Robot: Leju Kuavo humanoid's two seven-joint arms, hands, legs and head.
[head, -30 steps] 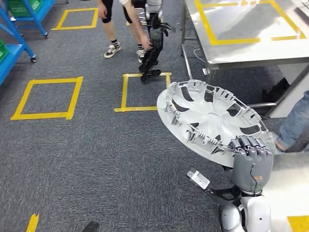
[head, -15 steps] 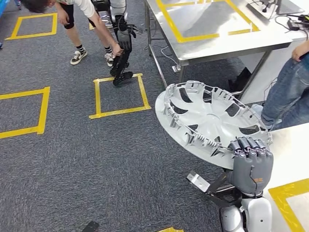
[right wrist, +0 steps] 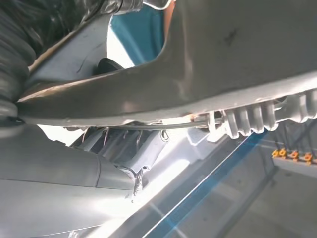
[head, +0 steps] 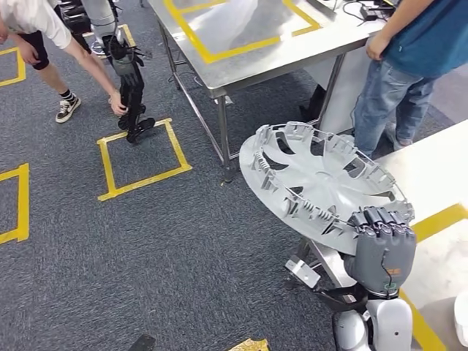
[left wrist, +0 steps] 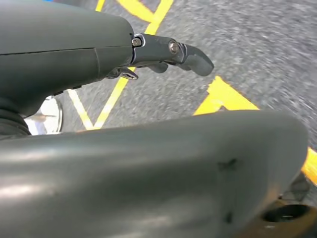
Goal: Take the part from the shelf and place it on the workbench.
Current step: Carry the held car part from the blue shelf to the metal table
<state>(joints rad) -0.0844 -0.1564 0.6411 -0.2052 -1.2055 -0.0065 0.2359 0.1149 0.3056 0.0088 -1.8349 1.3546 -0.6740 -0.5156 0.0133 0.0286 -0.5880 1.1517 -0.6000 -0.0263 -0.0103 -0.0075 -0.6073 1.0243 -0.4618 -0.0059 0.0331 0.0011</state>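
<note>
I've turned; the desk (head: pixel 442 183) has swung closer. My right hand (head: pixel 381 252) clamps the wheel cover (head: pixel 320 183) by its rim, level for setting down. Left hand (left wrist: pixel 149 163): can't tell.

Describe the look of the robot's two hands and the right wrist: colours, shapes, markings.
The right hand is a blocky grey shell with a row of dark segmented fingers along its top and a small orange marking on its back. Below it sits a rounded glossy white wrist housing with a dark bracket. The left hand shows smooth dark-grey covers and a slim dark finger with silver pivot screws.
</note>
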